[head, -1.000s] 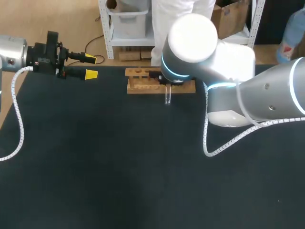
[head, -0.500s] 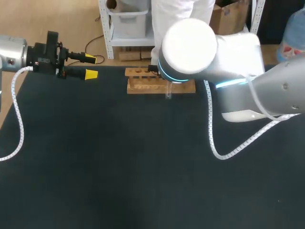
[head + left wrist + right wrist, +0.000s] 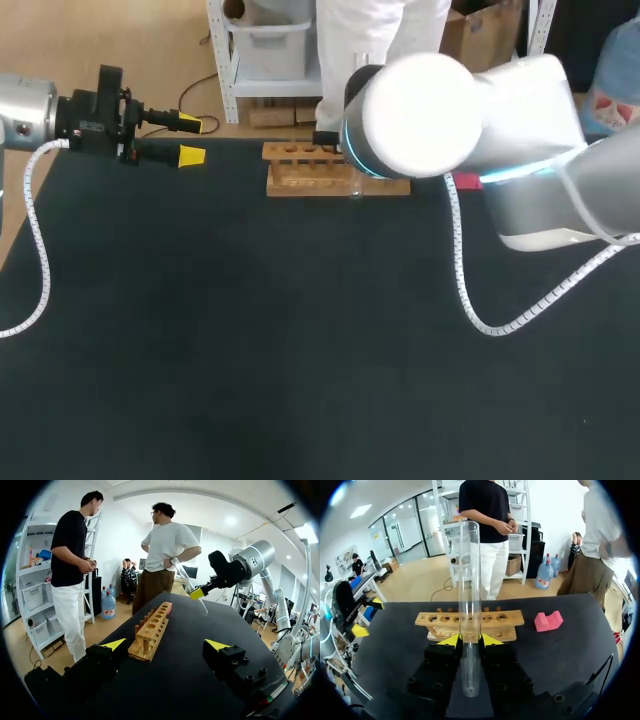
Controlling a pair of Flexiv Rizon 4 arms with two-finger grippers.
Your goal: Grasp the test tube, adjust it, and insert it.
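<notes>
Evidently lining up for insertion, the right gripper (image 3: 470, 640) was clamped on the test tube (image 3: 469, 580), carrying it tilted close by the wooden rack (image 3: 505, 620) at the table's far edge. Left gripper (image 3: 190, 140) sat far left, fingers spread and empty, likely parked out of the way.

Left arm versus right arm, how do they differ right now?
The left arm is at the table's far left corner, the right arm over by the rack. The left arm's jaws are open and empty; the right arm's are shut on the tube. Both have yellow tips.
</notes>
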